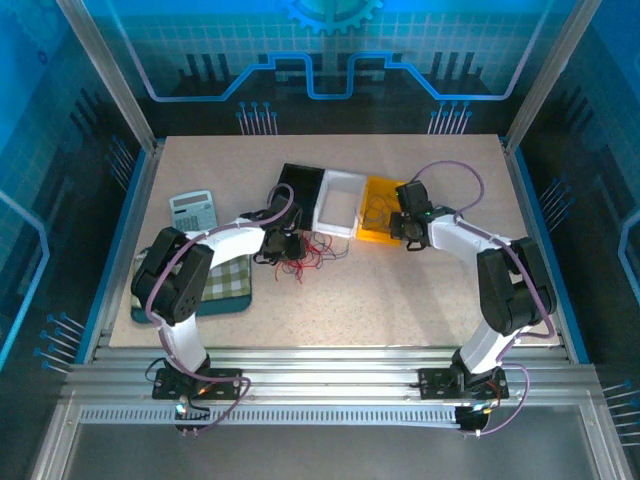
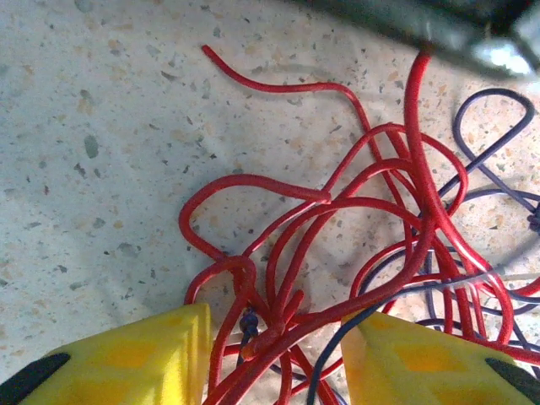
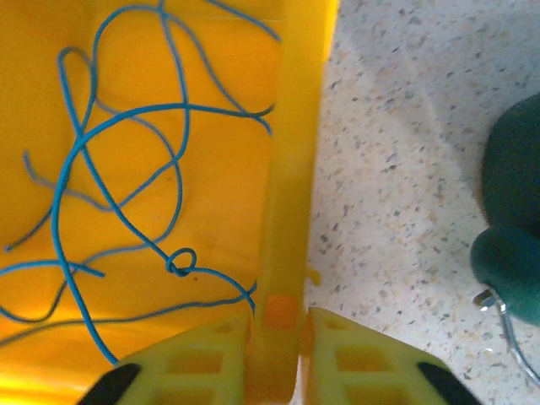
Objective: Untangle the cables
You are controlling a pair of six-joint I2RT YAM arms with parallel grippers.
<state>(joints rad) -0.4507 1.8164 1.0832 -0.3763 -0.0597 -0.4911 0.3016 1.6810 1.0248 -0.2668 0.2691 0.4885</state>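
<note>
Currently the left gripper [image 2: 277,333] is about half open, low over the cables [image 2: 337,219], a red and purple tangle lying on the table [image 2: 101,126]. Several red strands run between its fingers [image 2: 152,354], but they are loose, not pinched. The right gripper [image 3: 278,325] is clamped narrow on the side wall of the yellow bin [image 3: 291,152], one finger touching each face, and loose blue cables [image 3: 110,169] lie inside that bin.
</note>
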